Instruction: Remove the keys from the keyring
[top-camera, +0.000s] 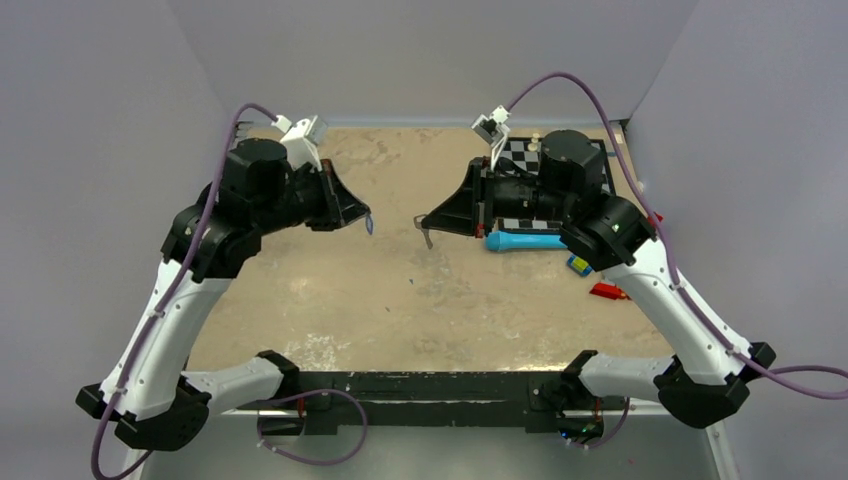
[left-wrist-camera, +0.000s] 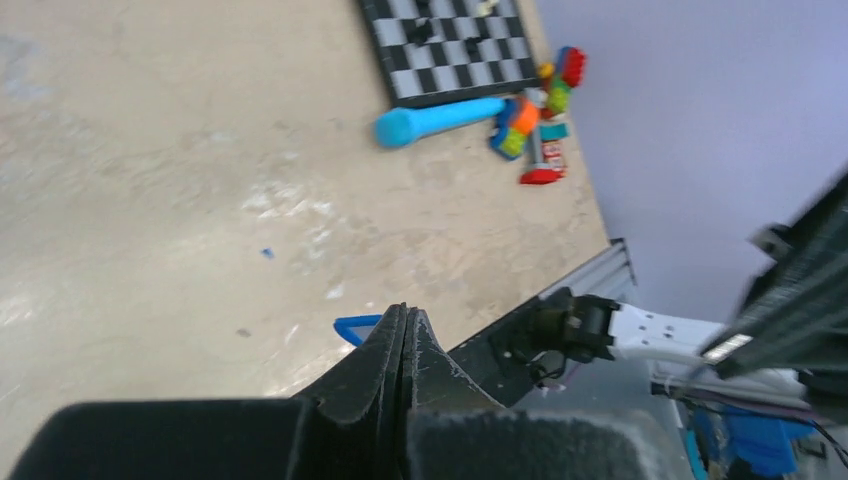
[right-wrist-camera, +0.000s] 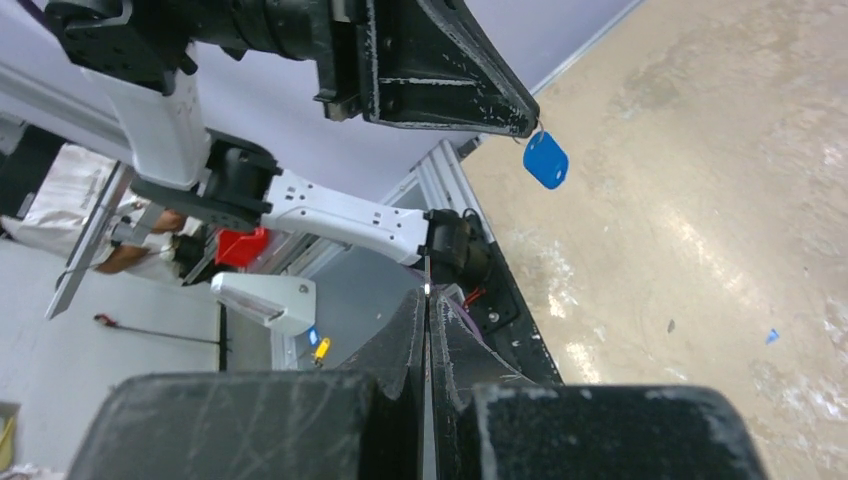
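My left gripper (top-camera: 364, 220) is shut and held above the sandy table. A bright blue oval plastic piece (top-camera: 370, 226) hangs from its tips by a small ring. The piece peeks out beside the shut fingers in the left wrist view (left-wrist-camera: 356, 327) and dangles clear in the right wrist view (right-wrist-camera: 545, 159). My right gripper (top-camera: 424, 222) faces it a short gap away. It is shut on a thin grey metal key (top-camera: 428, 240), seen edge-on between the fingers in the right wrist view (right-wrist-camera: 426, 278). The key and the blue piece are apart.
A chessboard (left-wrist-camera: 450, 45) lies at the back right under the right arm. Beside it are a long light-blue tube-shaped tool (top-camera: 525, 241), a small blue-and-yellow block (top-camera: 578, 265) and a red piece (top-camera: 608, 292). Purple walls enclose the table.
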